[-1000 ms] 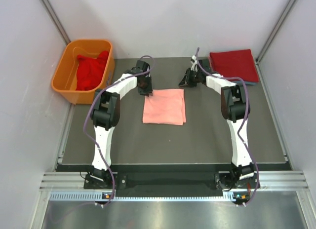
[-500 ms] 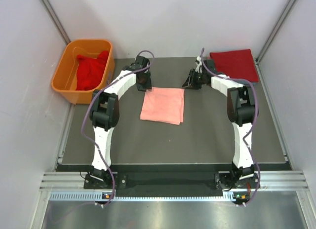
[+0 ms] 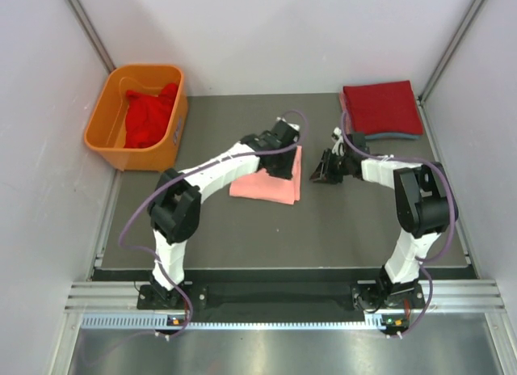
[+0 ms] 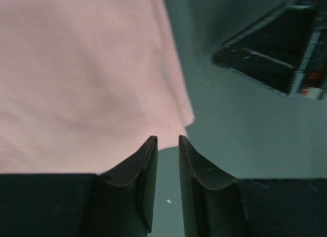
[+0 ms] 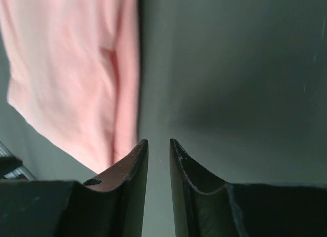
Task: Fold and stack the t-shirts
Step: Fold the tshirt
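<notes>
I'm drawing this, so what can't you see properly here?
- Top view: far edge of the folded salmon-pink cotton t-shirt, under the left arm.
- Top view: how many crumpled red cotton garments fill the orange plastic tub; they're bunched.
- Left wrist view: that pink shirt is blurred, cut off.

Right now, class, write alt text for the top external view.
Two robot arms reach to a folded salmon-pink t-shirt: the left tool over its far right corner, the right tool beside it. A folded red t-shirt lies far right; an orange tub far left.
</notes>
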`<state>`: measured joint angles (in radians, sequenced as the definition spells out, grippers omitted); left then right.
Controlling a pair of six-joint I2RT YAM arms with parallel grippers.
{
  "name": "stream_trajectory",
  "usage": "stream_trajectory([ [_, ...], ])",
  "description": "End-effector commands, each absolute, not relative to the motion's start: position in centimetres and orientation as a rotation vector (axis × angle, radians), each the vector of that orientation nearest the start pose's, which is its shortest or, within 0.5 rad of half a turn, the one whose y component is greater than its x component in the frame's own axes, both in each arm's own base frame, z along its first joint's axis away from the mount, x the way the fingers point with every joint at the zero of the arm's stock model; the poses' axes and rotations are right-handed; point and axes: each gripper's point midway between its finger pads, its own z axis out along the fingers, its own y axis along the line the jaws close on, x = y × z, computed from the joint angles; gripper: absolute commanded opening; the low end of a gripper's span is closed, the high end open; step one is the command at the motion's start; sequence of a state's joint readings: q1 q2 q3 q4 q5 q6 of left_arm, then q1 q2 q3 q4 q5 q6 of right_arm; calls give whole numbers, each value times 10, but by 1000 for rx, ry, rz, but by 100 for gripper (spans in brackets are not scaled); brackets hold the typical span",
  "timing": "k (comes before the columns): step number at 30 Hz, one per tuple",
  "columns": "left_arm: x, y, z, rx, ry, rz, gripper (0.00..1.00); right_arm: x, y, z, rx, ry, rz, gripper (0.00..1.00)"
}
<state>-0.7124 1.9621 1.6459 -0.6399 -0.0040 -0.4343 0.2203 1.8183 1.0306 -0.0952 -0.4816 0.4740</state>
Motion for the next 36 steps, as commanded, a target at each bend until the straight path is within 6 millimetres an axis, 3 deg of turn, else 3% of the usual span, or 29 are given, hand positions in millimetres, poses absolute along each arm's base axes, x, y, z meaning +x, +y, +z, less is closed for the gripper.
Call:
stream_trajectory([
  [1,359,-354,104,336,2524,-367,28,388,194,64,48,2395,935,24],
  [2,360,-363,106,347,2516,-366,27,382,194,57,57,2408,944,24],
  [3,355,-371,90,365,2540,-338,27,378,195,55,54,2408,962,25],
  [5,358,-375,86,363,2537,-277,27,372,196,48,62,2406,976,25],
  [8,359,-372,58,331,2594,-167,28,368,200,41,64,2396,1014,25],
  [12,359,-370,44,325,2595,-75,28,361,208,28,52,2409,1053,25],
  [18,359,-369,49,352,2542,70,28,356,209,20,56,2418,1063,25],
  [23,354,-384,79,355,2510,-37,29,356,212,24,49,2409,1076,25],
  [26,354,-377,92,328,2491,-11,29,355,215,26,38,2405,1082,26],
  [31,357,-365,88,308,2483,73,29,352,218,22,34,2420,1066,27],
  [36,356,-365,72,315,2508,106,28,350,221,19,42,2424,1055,27],
])
